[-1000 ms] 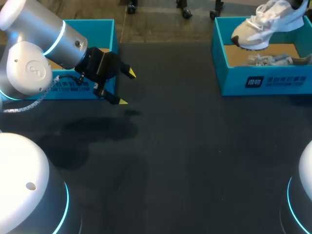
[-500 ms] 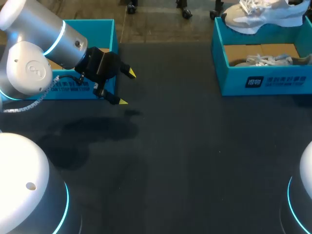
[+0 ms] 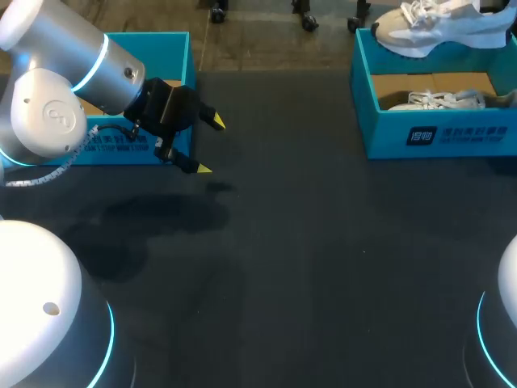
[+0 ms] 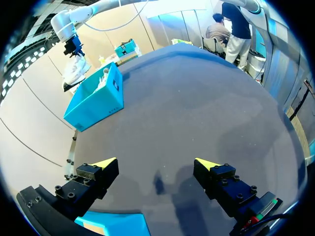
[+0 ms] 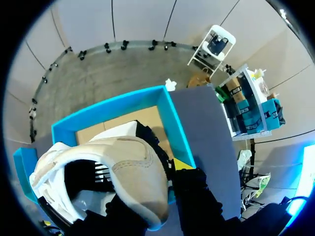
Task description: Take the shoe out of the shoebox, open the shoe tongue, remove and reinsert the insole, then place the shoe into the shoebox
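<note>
A white and beige shoe [image 3: 440, 28] hangs above the blue shoebox [image 3: 428, 133] at the table's far right. My right gripper [image 5: 158, 173] is shut on the shoe [image 5: 133, 169] at its collar; one yellow fingertip [image 5: 181, 164] shows beside it, the other is hidden behind the shoe. Directly under the shoe lies the open shoebox [image 5: 170, 115]. A second white shoe [image 3: 436, 101] lies inside the box. My left gripper [image 3: 207, 145] stands open above the table at the left, nothing between its fingers. From the left wrist view the left gripper [image 4: 156, 164] faces the distant shoebox [image 4: 96, 98] and the lifted shoe [image 4: 76, 71].
Another blue box [image 3: 166, 48] stands at the far left, right behind my left arm; its edge [image 4: 115, 226] shows under the left gripper. Dark table surface [image 3: 323, 259] stretches between the two boxes.
The right gripper has levelled the shoe from a toe-down tilt. The left arm has not moved.
</note>
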### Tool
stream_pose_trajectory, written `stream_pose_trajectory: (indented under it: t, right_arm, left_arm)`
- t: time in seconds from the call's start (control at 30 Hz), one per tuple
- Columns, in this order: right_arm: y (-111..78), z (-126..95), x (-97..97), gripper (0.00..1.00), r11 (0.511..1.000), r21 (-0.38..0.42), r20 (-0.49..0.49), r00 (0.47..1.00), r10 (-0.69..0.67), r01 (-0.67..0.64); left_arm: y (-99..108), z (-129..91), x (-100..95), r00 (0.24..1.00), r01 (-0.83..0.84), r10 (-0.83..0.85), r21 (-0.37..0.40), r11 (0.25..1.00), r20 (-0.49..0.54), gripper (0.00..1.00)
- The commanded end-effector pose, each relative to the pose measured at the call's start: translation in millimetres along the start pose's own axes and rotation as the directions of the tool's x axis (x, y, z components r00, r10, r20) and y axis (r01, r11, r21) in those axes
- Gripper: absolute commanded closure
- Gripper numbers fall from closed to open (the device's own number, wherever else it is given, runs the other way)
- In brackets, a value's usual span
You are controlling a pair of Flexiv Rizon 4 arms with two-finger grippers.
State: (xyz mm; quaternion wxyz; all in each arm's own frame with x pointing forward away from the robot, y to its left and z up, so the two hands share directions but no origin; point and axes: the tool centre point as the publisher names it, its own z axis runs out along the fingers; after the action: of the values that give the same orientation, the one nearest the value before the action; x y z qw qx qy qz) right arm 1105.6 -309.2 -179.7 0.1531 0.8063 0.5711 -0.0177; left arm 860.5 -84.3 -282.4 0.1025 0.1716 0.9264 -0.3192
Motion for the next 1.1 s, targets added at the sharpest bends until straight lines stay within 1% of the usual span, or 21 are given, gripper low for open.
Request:
stream_pose_trajectory:
  t: [0.03, 0.13, 0.23, 0.37, 0.47, 0.57, 0.6, 0.9, 1.1]
  right_arm:
    - [10.9, 10, -3.0, 1.0, 1.0, 0.0, 0.008, 1.0, -0.006, 0.006]
    - [15.8, 20, -6.5, 1.0, 1.0, 0.001, 0.038, 0.999, -0.008, 0.008]
    - [21.8, 30, -8.3, 1.0, 1.0, -0.001, 0.033, 0.999, 0.004, -0.004]
    - [25.7, 45, -5.9, 1.0, 1.0, 0.005, 0.054, 0.999, -0.005, 0.005]
    - [27.3, 57, -4.8, 1.0, 1.0, 0.009, 0.059, 0.998, 0.002, -0.003]
    - [27.6, 65, -4.5, 1.0, 1.0, 0.011, 0.064, 0.998, 0.008, -0.009]
    - [27.4, 71, -3.2, 1.0, 1.0, 0.017, 0.071, 0.997, 0.009, -0.011]
    - [32.8, 92, 0.4, 1.0, 0.999, 0.016, 0.072, 0.997, 0.028, -0.03]
    - [34.5, 113, 8.5, 1.0, 0.999, 0.019, 0.071, 0.996, 0.047, -0.049]
  left_arm:
    - [0, -1, 0.9, 1.0, -0.001, 0.001, -0.001, 1.0, 0.001, 0.0]
    - [0, -1, 0.9, 1.0, -0.001, 0.001, -0.001, 1.0, 0.001, 0.0]
    - [0, -1, 0.9, 1.0, -0.001, 0.001, -0.001, 1.0, 0.001, 0.0]
    - [0, -1, 0.9, 1.0, -0.001, 0.001, -0.001, 1.0, 0.001, 0.0]
    - [0, -1, 0.9, 1.0, -0.001, 0.001, -0.001, 1.0, 0.001, 0.0]
    - [0, -1, 0.9, 1.0, -0.001, 0.001, -0.001, 1.0, 0.001, 0.0]
    - [0, -1, 0.9, 1.0, -0.001, 0.001, -0.001, 1.0, 0.001, 0.0]
    - [0, -1, 0.9, 1.0, -0.001, 0.001, -0.001, 1.0, 0.001, 0.0]
    - [0, -1, 0.9, 1.0, -0.001, 0.001, -0.001, 1.0, 0.001, 0.0]
